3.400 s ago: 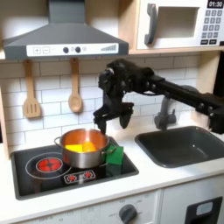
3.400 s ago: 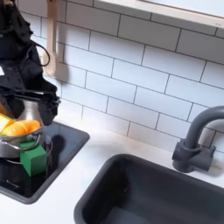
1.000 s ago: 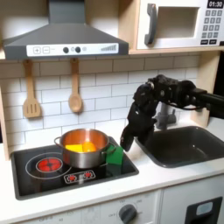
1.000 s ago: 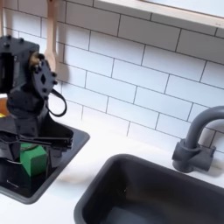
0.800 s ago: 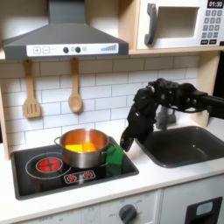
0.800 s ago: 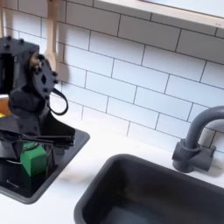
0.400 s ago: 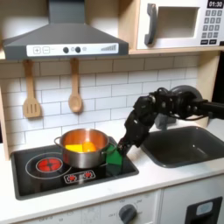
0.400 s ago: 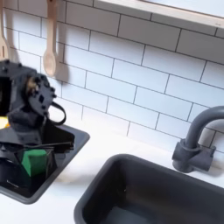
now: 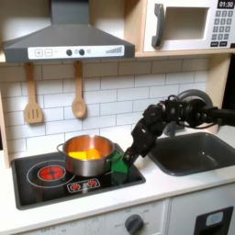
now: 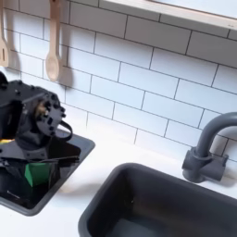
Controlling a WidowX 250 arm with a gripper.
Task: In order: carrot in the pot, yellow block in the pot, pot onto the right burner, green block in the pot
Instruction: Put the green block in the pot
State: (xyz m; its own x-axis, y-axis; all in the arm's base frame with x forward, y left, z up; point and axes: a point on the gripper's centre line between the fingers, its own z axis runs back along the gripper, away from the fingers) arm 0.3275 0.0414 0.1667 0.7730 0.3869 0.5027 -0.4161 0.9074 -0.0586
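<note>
The green block [image 9: 119,163] sits on the black stovetop [image 9: 55,188] just beside the steel pot [image 9: 87,154], on the first exterior view's right of it; the gripper [image 10: 39,164] hangs low over the block, fingers either side, though whether they grip it I cannot tell.

Pot [image 9: 88,154]: shiny steel, polished, orange-yellow reflections inside. Green block [image 10: 37,172]: matt, smooth faces. Gripper [image 10: 35,159]: black matt plastic look. Stovetop [image 9: 55,184]: glossy black. Backsplash tiles [image 10: 148,93]: white, glossy. Spoons [image 9: 79,101]: bare wood. Sink [image 10: 176,208]: dark grey, matt. Faucet [image 10: 205,153]: dull grey, smooth.
</note>
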